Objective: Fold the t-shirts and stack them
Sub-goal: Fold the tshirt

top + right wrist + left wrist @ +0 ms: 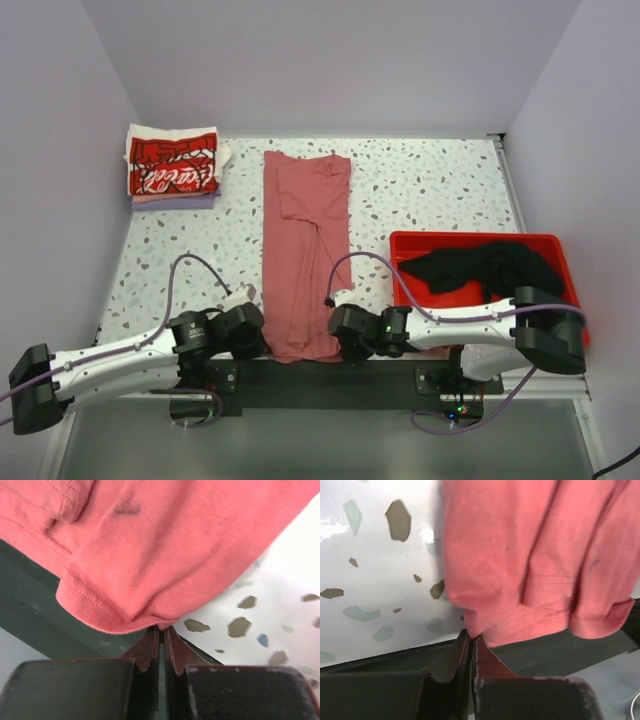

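Filling much of the red bin (470, 237) at my right is the black t-shirt (480, 268), crumpled in a loose heap, with bare red floor showing at the bin's near left. The bin sits on the speckled table (430, 180) at its right side, and my right arm's elbow crosses its near corner in the overhead view.

Both my arms lie low along the near edge, forearms stretched inward from the outer corners so the wrists face each other. Between them lies the dusty-red t-shirt (305, 250), a long narrow strip running from the far part of the table down to me, its near end draped over the black rail (330, 385). My left gripper (471, 639) is pinched tight on the shirt's near left hem corner (530, 555), the finger pads pressed together with cloth between their tips. My right gripper (161, 629) is closed to a thin slit on the near right hem corner (175, 545), the stitched edge bunching just above the tips.

Well apart, at the far left corner, lies the folded stack (172, 165), white with red Coca-Cola print on top and paler layers under it. A purple cable loops up from each wrist.
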`<state>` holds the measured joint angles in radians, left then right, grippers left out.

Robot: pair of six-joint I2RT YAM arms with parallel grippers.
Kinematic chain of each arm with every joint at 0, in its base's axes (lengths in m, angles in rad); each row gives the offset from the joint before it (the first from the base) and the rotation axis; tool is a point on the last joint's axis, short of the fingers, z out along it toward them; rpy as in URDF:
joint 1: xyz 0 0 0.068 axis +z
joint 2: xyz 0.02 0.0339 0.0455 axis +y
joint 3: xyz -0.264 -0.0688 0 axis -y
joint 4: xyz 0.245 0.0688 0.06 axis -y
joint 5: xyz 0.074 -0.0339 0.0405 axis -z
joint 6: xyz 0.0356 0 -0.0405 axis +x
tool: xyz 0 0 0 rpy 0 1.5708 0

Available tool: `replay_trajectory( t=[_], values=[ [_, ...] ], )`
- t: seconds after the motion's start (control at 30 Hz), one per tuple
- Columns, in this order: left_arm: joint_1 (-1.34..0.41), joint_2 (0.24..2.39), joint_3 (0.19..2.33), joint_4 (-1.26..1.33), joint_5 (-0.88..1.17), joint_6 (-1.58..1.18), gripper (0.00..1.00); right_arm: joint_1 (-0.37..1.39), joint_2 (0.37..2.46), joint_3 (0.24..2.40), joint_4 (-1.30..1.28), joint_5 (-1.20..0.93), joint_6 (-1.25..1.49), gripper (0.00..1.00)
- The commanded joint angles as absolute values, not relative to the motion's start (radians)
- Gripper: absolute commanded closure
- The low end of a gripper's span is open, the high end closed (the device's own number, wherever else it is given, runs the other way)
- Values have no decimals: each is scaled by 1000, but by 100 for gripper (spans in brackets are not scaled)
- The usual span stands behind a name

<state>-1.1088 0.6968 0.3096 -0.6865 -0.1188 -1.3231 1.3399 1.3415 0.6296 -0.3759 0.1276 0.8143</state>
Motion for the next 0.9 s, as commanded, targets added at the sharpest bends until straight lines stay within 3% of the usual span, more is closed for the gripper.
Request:
replay_trajectory(
  t=[0.0,0.33,0.5,0.87],
  values=[
    [-1114,696,411,-692,-198,-1293,100,1318,1289,707,-454,219,799,100],
    [-1091,850,652,-677,-532,-1209,100,1063,1267,867,-476,273,577,100],
    [-887,968,709,-534,-441,-1039,100,971,1325,959,-447,279,528,100],
    [-706,1198,896,-399,-451,-842,100,796,1506,1152,-430,177,433,100]
  ],
)
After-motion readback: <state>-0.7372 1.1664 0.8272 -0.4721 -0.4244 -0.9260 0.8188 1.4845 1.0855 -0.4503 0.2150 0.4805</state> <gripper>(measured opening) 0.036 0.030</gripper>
